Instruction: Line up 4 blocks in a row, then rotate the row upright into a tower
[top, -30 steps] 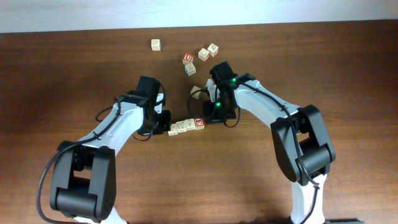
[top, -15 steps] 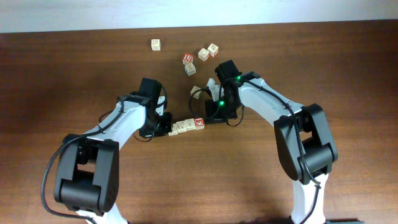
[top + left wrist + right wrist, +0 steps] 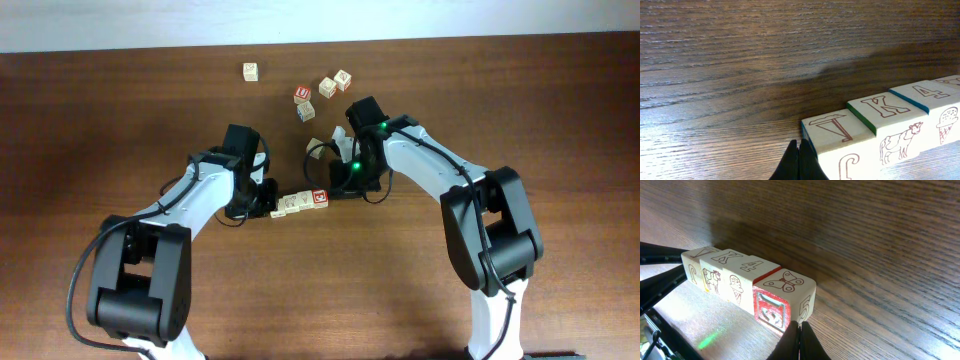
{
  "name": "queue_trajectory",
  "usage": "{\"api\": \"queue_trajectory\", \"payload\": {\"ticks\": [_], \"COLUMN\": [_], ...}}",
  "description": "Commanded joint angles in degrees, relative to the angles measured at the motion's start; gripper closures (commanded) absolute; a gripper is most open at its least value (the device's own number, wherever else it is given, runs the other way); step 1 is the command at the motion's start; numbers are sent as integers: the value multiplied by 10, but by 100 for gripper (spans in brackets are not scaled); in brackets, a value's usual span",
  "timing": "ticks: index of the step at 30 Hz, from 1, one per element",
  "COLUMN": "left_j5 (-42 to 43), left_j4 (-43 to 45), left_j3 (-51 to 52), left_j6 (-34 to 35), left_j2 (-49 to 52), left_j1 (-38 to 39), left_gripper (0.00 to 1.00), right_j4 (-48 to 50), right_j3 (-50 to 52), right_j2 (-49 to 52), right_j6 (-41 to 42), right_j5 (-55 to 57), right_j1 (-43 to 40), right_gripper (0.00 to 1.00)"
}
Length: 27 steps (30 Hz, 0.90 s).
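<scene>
Four blocks [image 3: 300, 201] sit in one tight row mid-table [image 3: 120, 120]. The left gripper [image 3: 799, 161] and right gripper [image 3: 799, 339] are clenched empty, tips at opposite ends, probably to swing the row round together

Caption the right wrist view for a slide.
Four alphabet blocks in a touching row on the table, right jaws shut at the butterfly-topped end.

A dark wood-grain table [image 3: 560, 120] meets a pale wall [image 3: 300, 20] along its far edge.
</scene>
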State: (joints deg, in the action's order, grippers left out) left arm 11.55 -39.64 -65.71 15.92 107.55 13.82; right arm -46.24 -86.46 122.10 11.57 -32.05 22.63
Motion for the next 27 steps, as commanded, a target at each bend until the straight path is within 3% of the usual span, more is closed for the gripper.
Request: {"api": "queue_trajectory", "payload": {"ticks": [1,9,27], "left_j5": [-5,-26,-13], "left_j4": [-3,-52,-55], "left_j3": [-19,-51,-50], "left_j6": [5,6,15], "left_j2": [3,3,3], "left_j1": [3,3,3], "left_gripper": [100,100,100], "right_j4": [0,0,0], "right_j3": [-12,-12,-12], "right_j2": [6,6,9], "right_j6": [-8,-8,24], "right_j5": [-7,-7,-5], "right_j1": [-1,-1,-1], "right_gripper": [95,95,95]}}
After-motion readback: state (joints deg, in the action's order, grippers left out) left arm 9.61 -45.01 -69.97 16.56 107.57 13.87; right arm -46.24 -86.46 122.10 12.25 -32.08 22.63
